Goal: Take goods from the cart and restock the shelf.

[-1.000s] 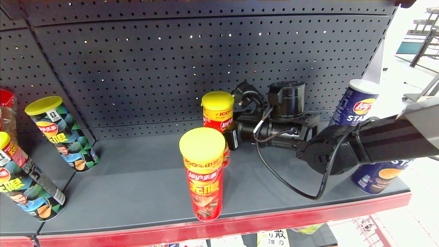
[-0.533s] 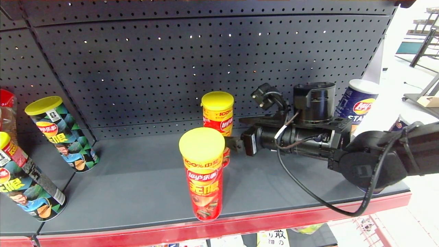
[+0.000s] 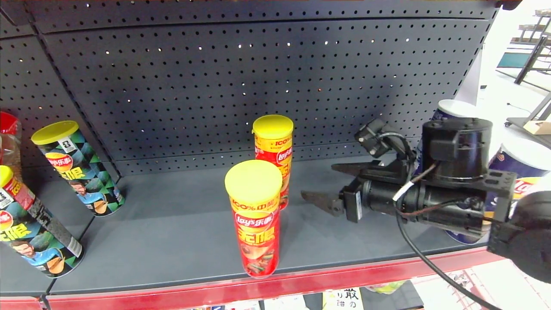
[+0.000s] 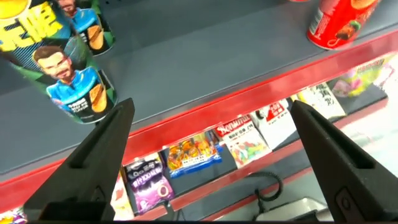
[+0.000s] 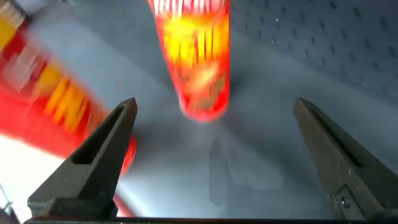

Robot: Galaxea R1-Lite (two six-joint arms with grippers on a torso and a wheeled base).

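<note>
From the head, find the rear red can (image 3: 272,146) upright on the shelf (image 3: 172,232), close to the pegboard back, and take it as the marker. Note the right gripper (image 3: 318,181) just right of that can, apart from it, spread wide and holding nothing. Judge the placing done and the retreat as the step in hand: draw back along the gripper's own line, open until well apart from that can, and steer off the blue cans (image 3: 512,172) farther to its right. Mind the front red can (image 3: 256,215) standing before it near the lip. Expect logos and characters on every label, red, blue or green; leave them unread here. From the left wrist, see the left gripper (image 4: 211,104) spread and empty, lower than that can and to its left, out before the shelf, over printed packets (image 4: 186,155) on the tier below. From the right wrist, confirm open air between each finger and that can.
</note>
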